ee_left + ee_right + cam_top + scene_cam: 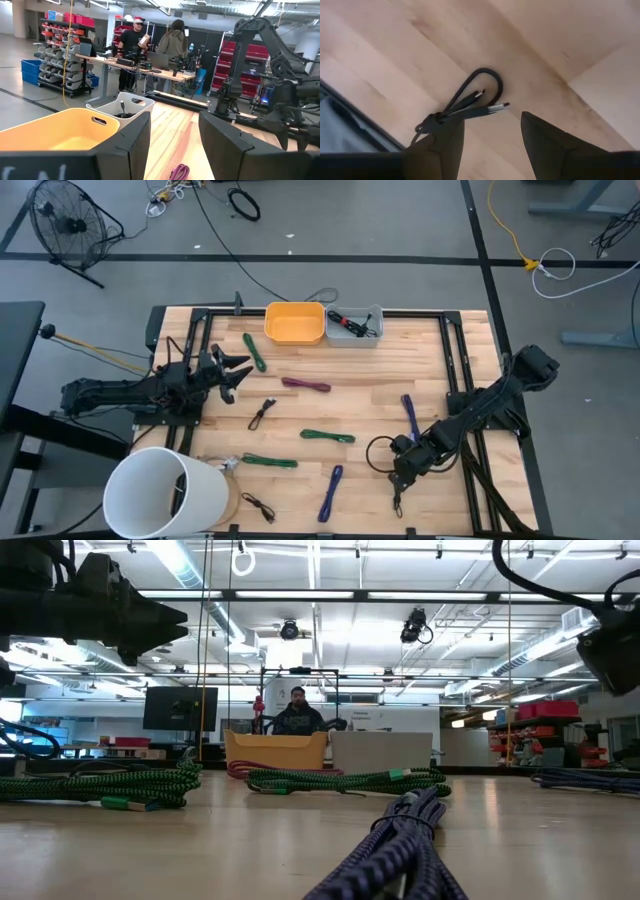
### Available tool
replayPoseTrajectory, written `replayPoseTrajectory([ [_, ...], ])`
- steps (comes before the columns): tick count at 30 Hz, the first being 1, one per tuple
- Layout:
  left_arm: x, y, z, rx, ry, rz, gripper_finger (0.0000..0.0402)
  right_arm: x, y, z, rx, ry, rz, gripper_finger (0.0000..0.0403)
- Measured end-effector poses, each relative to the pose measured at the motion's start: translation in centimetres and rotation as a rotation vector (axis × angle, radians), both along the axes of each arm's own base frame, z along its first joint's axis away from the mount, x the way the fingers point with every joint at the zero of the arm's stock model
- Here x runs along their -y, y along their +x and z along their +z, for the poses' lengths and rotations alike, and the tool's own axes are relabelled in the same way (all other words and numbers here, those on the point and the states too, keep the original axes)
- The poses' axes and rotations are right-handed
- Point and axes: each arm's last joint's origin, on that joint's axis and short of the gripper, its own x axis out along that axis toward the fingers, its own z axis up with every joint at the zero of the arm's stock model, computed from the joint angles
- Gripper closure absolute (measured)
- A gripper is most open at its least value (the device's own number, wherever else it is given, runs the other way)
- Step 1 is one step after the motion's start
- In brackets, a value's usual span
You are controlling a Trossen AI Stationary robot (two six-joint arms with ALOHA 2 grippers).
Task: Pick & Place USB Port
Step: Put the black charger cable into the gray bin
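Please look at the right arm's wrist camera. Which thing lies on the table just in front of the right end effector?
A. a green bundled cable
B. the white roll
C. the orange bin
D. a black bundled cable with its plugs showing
D: the right wrist view shows a black bundled cable lying on the wooden table just ahead of the open right end effector, its two plugs pointing out of the loop.

The left claw (240,373) hangs open over the tabletop's left side; the right claw (398,492), fingers spread, points down near the front edge.
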Motion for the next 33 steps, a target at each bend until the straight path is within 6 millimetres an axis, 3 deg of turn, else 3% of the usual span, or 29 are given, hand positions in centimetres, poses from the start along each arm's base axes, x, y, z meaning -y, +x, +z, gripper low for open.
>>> replayPoseTrajectory([
  [14,0.0,0.0,0.0,-0.001,0.0,-0.001,0.0228,-1.0,0.8,-1.8,-0.001,0.023,0.039,0.0215],
  [17,0.0,0.0,0.0,-0.001,0.002,0.0,0.0228,-1.0,0.8,-2.0,-0.007,0.021,0.063,0.0251],
  [23,0.0,0.0,0.0,-0.003,0.004,0.0,0.0228,-1.1,1.2,-1.9,0.04,0.045,0.124,0.0386],
  [29,0.0,0.0,0.0,-0.003,0.004,0.0,0.0228,-0.8,1.8,-1.5,0.08,0.033,0.149,0.0397],
  [33,0.0,0.0,0.0,-0.003,0.004,0.0,0.0228,-0.4,2.8,0.4,0.139,0.015,0.179,0.0399],
])
